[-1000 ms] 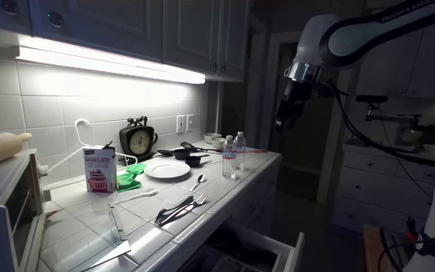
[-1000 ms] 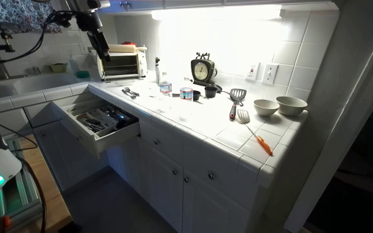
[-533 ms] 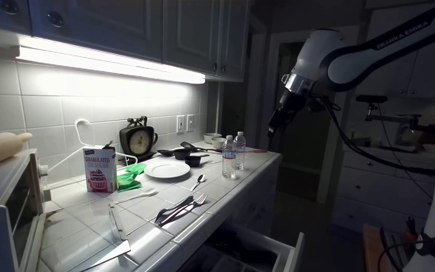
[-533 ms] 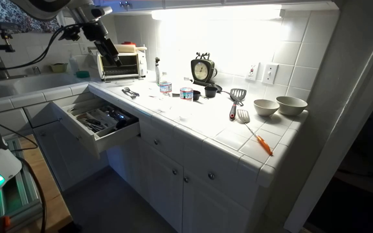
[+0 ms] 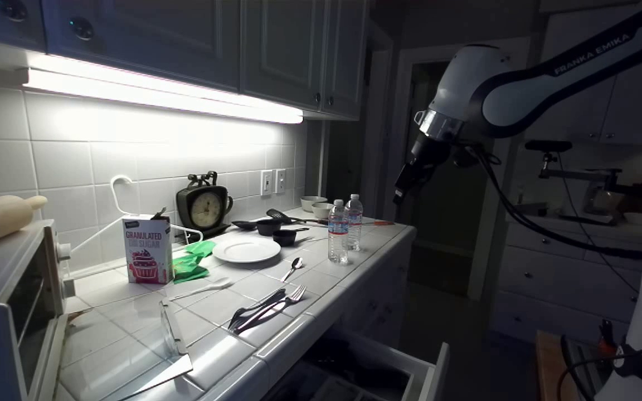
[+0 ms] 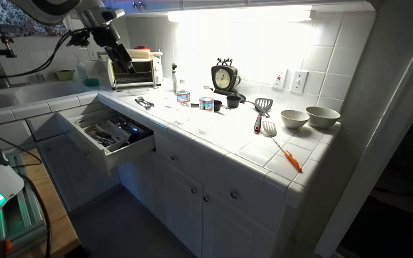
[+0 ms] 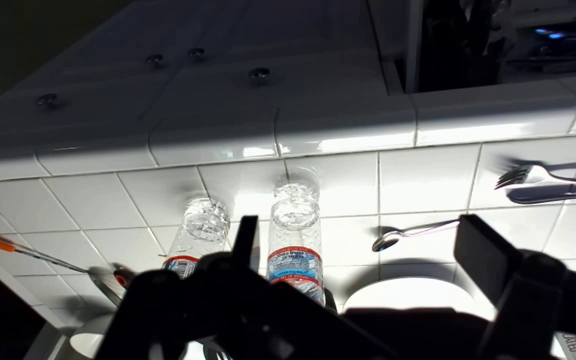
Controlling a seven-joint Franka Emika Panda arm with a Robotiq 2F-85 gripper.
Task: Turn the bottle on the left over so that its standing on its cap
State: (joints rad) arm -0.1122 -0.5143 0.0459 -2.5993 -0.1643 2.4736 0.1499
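Two much alike clear bottles stand upright, caps up, side by side on the white tiled counter. In an exterior view the nearer bottle point(image 5: 338, 231) stands left of the farther bottle point(image 5: 354, 225). Their labels show in an exterior view, the nearer bottle's point(image 6: 183, 96) and the farther one's point(image 6: 206, 104), with the clear parts washed out. My gripper point(image 5: 403, 192) hangs in the air in front of the counter, apart from both. In the wrist view my gripper point(image 7: 358, 220) is open and empty; one bottle point(image 7: 294, 240) shows beyond the gap, the other point(image 7: 200, 235) outside it. The caps are hidden there.
A white plate point(image 5: 247, 250), black measuring cups point(image 5: 268, 226), a spoon point(image 5: 294, 267) and forks point(image 5: 268, 309) lie near the bottles. The pink-and-white carton point(image 5: 145, 250) stands at the wall. A drawer point(image 6: 131, 157) stands open below the counter edge. Bowls point(image 6: 323, 116) stand at the counter's end.
The gripper has moved lower and closer to the counter and bottles, mostly in the first half second. It has barely moved since. Both bottles have stayed in place.
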